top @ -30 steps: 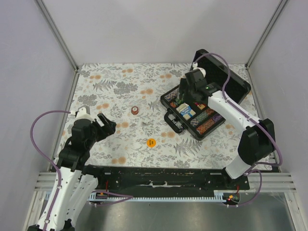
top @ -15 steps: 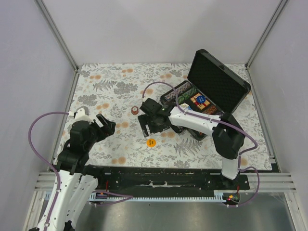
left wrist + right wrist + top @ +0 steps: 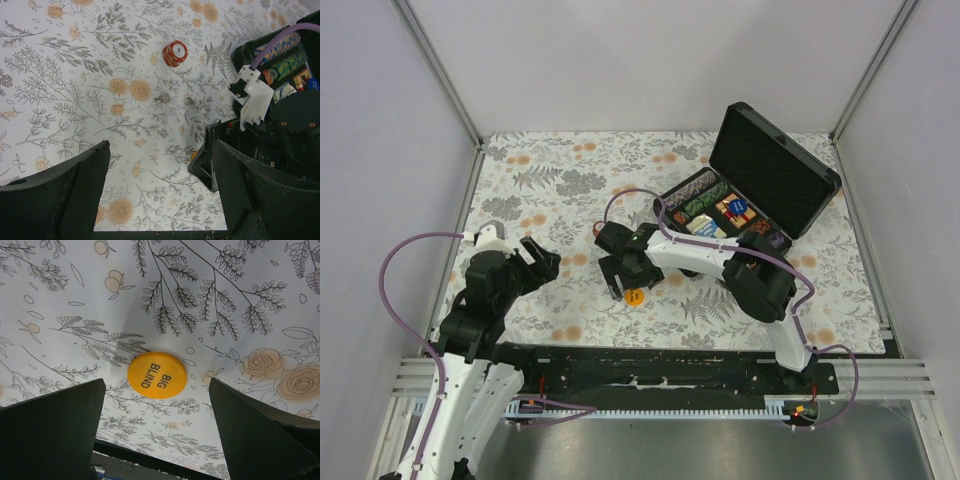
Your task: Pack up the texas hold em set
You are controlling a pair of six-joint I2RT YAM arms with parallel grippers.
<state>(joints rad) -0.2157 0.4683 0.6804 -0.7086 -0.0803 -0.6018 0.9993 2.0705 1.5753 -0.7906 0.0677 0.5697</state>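
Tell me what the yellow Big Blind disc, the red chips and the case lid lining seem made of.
Yellow disc: probably hard plastic, smooth matte face, printed black lettering.
Red chips: plastic or clay composite, I'd guess; white edge stripes and a white centre label.
Case lid lining: likely foam, dull black and faintly textured, but too small to be sure.

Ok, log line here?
right hand: open around yellow disc | left hand: open, empty | case: lid up | red chips: on table
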